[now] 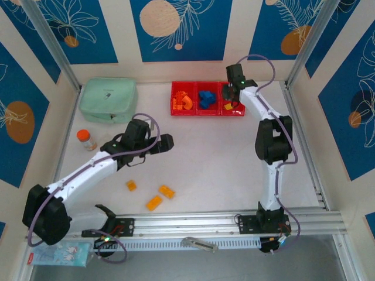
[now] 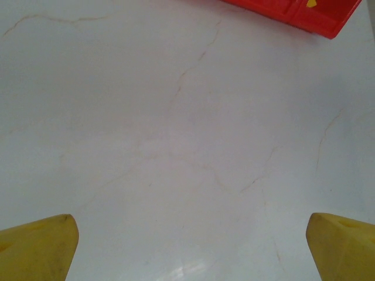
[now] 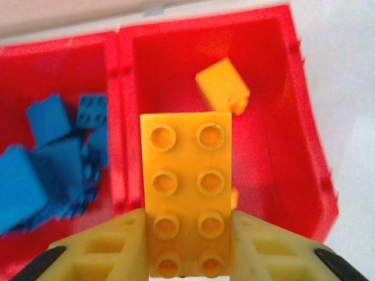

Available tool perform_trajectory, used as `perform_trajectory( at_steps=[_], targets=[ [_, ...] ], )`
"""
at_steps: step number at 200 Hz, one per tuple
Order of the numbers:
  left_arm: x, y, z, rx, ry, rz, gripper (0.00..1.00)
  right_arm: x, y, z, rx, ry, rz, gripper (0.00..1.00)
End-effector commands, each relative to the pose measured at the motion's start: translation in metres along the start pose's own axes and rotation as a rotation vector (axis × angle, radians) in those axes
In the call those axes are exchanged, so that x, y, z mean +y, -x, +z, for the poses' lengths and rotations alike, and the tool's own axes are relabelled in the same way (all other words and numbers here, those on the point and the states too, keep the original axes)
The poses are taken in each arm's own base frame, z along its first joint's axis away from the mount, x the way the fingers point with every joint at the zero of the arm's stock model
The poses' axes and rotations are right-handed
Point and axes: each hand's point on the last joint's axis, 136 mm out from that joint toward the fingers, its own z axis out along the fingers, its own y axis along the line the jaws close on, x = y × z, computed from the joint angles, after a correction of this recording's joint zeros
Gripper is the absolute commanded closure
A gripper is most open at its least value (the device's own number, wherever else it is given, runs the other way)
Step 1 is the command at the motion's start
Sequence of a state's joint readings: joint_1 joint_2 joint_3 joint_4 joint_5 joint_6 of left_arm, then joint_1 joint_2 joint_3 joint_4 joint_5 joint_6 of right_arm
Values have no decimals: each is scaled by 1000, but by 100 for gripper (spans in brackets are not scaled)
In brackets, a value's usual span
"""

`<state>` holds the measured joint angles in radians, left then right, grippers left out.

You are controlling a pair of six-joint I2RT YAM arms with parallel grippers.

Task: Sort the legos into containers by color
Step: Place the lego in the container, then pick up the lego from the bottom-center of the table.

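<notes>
Pinching a yellow brick, your right gripper hangs over the bin at frame right, where yellows collect; your left gripper gapes empty above bare table.

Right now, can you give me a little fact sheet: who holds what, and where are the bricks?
Right gripper: shut on a yellow brick, above the right bin of the red tray
Left gripper: open, empty, over bare table
Tray bins: orange bricks left, blue bricks middle, yellow piece right
Loose on table: three bricks near the arm bases
</notes>
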<state>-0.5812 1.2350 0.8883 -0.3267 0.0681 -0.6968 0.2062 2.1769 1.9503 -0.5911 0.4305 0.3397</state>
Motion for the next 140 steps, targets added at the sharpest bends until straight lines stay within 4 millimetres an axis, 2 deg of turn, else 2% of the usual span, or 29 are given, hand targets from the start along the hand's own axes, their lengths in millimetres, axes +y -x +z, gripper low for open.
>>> perform_trajectory(
  at_steps=[1, 16, 28, 51, 72, 100, 140],
  targets=[
    [-21, 18, 1, -40, -54, 46, 1, 2, 13, 16, 10, 4, -35, 63],
    [-22, 20, 4, -37, -50, 51, 1, 2, 18, 23, 19, -8, -35, 51],
    [-23, 21, 3, -37, -49, 55, 1, 5, 25, 19, 8, 8, -30, 43],
    [-21, 23, -3, -48, -40, 56, 1, 16, 30, -1, -13, 46, -27, 41],
    [-15, 21, -16, -68, -19, 52, 1, 34, 14, -26, -8, 91, -49, 40],
    [5, 7, -37, -76, 22, 16, 1, 75, -35, -68, 22, 221, -101, 37],
    [41, -24, -75, -78, 110, -45, 1, 125, -144, -116, 173, 368, -250, 33]
  ],
)
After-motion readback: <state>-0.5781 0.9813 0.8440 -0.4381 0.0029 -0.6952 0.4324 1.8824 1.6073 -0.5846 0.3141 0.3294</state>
